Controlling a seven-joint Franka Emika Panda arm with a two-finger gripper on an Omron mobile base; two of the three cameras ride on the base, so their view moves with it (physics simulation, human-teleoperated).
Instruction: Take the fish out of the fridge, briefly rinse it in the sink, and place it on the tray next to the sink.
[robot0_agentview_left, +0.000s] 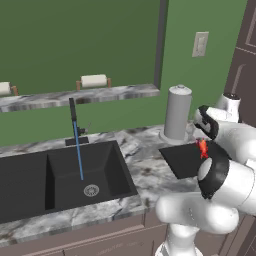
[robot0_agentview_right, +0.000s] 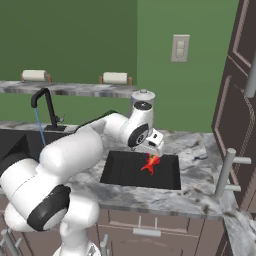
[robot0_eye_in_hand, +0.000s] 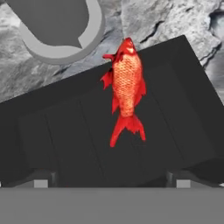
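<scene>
My claw (robot0_eye_in_hand: 109, 177) stood open above the tray (robot0_eye_in_hand: 57, 131), its fingertips (robot0_eye_in_hand: 41, 178) wide apart with nothing between them. The fish (robot0_eye_in_hand: 126, 87) lay on the black tray beside the sink (robot0_agentview_left: 60, 175), free of my grip. I judged the placing done; only backing my arm away remained

Lighting's flat and even everywhere, typical render look, no obvious light source and no glare. Shadows are barely there, maybe a faint one under the fish (robot0_eye_in_hand: 126, 89) on the tray (robot0_eye_in_hand: 52, 131), hard to say. The black sink (robot0_agentview_left: 30, 175) is dark but still shows its drain and divider. Hand view's soft and a bit pixelated.
</scene>
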